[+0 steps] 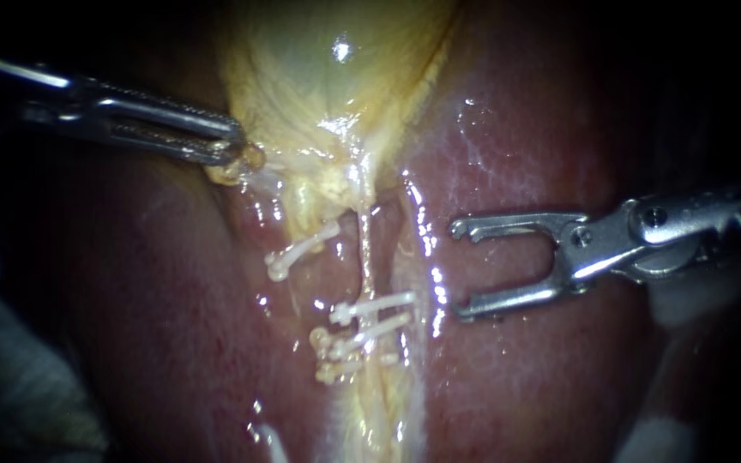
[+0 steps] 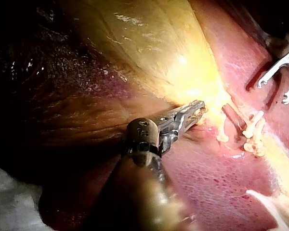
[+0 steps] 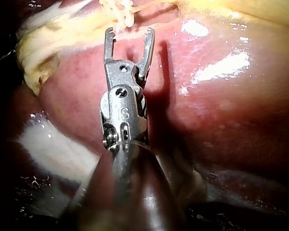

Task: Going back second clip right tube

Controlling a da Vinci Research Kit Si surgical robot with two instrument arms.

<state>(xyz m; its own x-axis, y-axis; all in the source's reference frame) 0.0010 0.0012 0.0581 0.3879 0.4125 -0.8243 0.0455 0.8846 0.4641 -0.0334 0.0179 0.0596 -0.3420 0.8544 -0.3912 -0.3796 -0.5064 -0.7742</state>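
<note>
As your right instrument (image 1: 459, 270) stands at the middle right of the frame with its jaws wide apart and empty, just beside the clips (image 1: 375, 306) on the right tube (image 1: 365, 257) at lower centre, draw it straight back along its shaft toward the right edge. Do not close or swing the jaws near the clips. Your left instrument (image 1: 235, 147), at upper left, has its jaws closed on the gallbladder (image 1: 319, 77) edge; hold that pull even.
</note>
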